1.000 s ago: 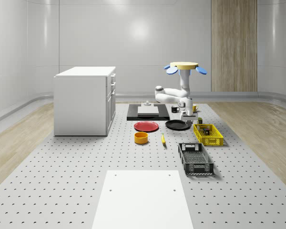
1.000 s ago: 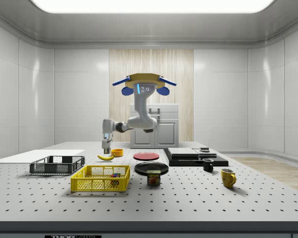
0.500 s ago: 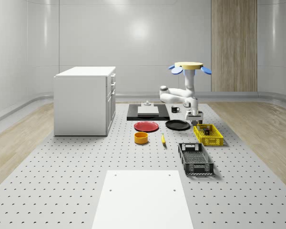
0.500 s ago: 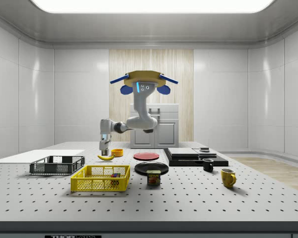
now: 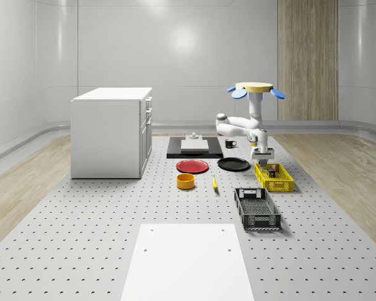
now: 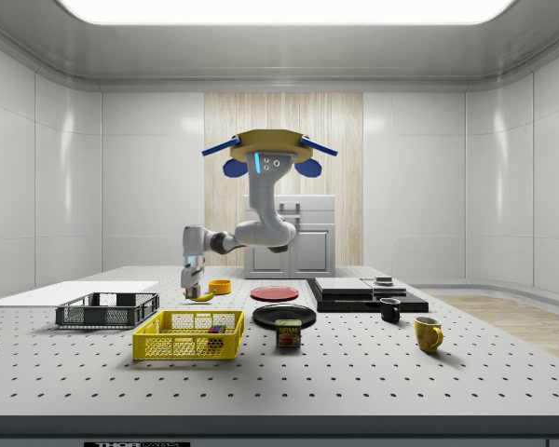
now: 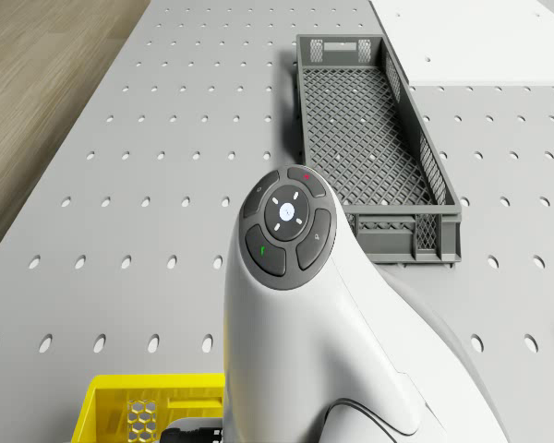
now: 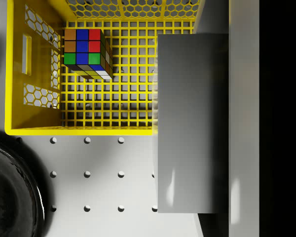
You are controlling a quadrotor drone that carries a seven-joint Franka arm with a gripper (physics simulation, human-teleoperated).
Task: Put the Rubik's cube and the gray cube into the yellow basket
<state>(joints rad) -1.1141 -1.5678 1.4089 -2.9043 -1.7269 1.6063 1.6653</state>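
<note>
The drone, a yellow-topped quadrotor with blue rotors (image 5: 255, 88), is hovering above the white perforated bench (image 5: 113, 213), near the far end of the yellow plastic mesh basket (image 5: 274, 177), with its white jointed arm (image 6: 247, 235) reaching down and outward. The gripper (image 5: 262, 154) is hanging just above the basket's far end, pointing downward. In the wrist view, a smooth gray cube (image 8: 190, 123) is sitting clamped between the gripper's fingers, which are closed against its sides, and it is overlapping the basket's edge. The multicoloured Rubik's cube (image 8: 86, 53) is lying inside the yellow basket, near one corner of its mesh floor. A dark gray mesh crate (image 7: 374, 148) is resting on the bench beyond the basket, and a black round plate (image 5: 233, 164) is lying just beside it.
</note>
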